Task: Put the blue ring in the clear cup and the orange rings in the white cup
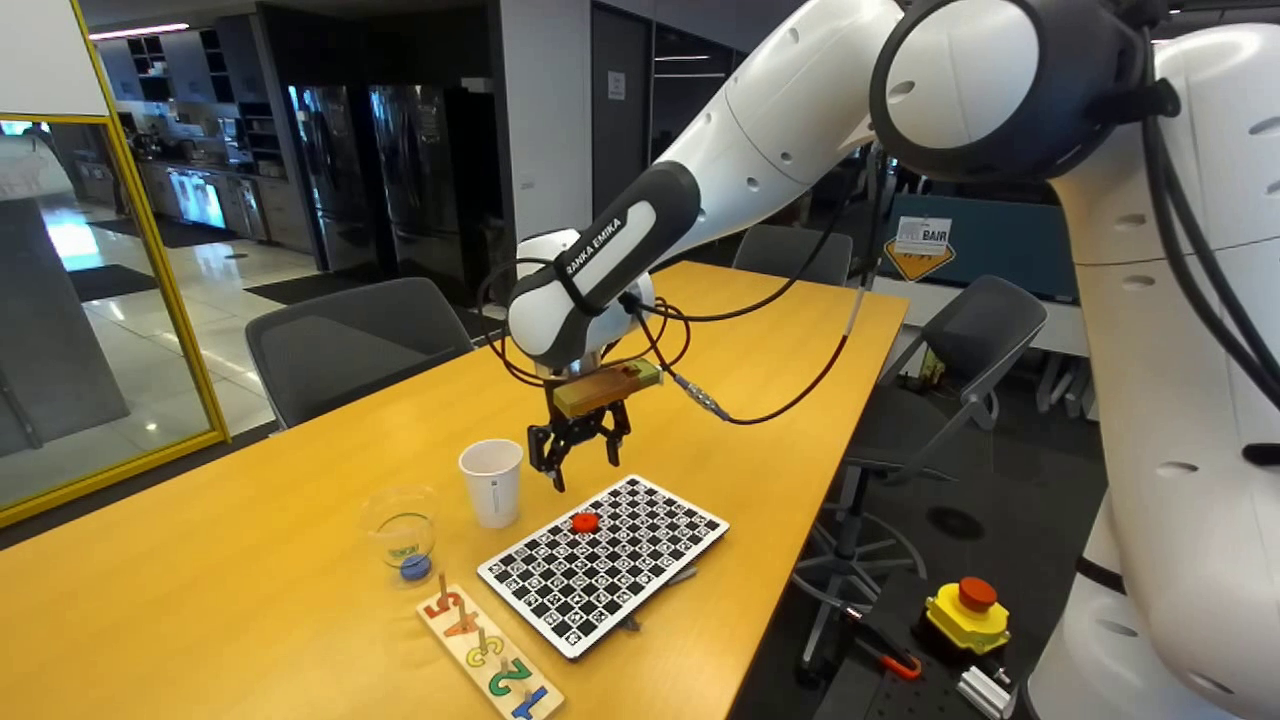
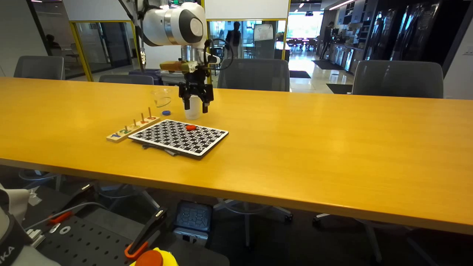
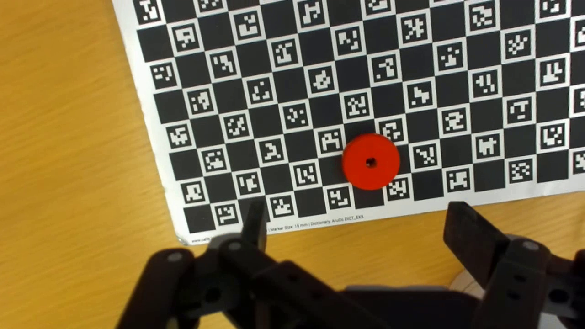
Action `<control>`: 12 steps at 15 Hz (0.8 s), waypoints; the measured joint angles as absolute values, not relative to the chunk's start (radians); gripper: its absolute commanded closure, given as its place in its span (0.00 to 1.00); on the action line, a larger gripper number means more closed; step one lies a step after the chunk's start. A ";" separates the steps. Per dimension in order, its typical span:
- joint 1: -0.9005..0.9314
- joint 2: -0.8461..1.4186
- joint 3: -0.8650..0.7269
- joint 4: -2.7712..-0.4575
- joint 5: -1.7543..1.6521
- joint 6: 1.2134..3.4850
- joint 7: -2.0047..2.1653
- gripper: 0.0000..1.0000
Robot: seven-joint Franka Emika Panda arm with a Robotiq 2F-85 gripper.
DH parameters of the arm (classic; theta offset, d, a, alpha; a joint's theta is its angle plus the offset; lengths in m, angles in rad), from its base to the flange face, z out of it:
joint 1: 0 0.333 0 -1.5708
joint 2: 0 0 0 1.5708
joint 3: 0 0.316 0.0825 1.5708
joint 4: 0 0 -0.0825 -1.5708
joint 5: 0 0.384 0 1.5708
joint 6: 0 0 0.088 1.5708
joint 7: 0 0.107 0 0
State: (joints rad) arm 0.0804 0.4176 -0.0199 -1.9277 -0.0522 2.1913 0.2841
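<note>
A single red-orange ring (image 3: 370, 161) lies flat on the checkerboard, its small centre hole showing in the wrist view. The blue ring (image 1: 415, 567) shows through the wall of the clear cup (image 1: 400, 530), low down at its base. Beside that cup stands the white cup (image 1: 493, 490), upright; the bottom of its inside is hidden. My gripper (image 3: 356, 210) is open and holds nothing, its fingers (image 3: 473, 242) wide apart. It hangs above the table close to the white cup, near the board's far edge (image 1: 586, 474). In an exterior view, the gripper (image 2: 196, 109) overlaps the white cup (image 2: 192, 113).
The checkerboard (image 1: 640, 560) lies slightly raised, with a grey piece poking out beneath it. A wooden number board with upright pegs (image 1: 490, 655) lies beside it, close to the clear cup. Chairs (image 1: 360, 345) stand around the yellow table (image 2: 314, 155).
</note>
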 measured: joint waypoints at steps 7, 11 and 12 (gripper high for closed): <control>0.074 0.478 -0.007 -1.930 -0.008 2.259 0.232 0.00; 0.074 0.490 0.001 -1.943 0.006 2.295 0.230 0.00; 0.074 0.490 0.002 -1.948 0.010 2.305 0.230 0.00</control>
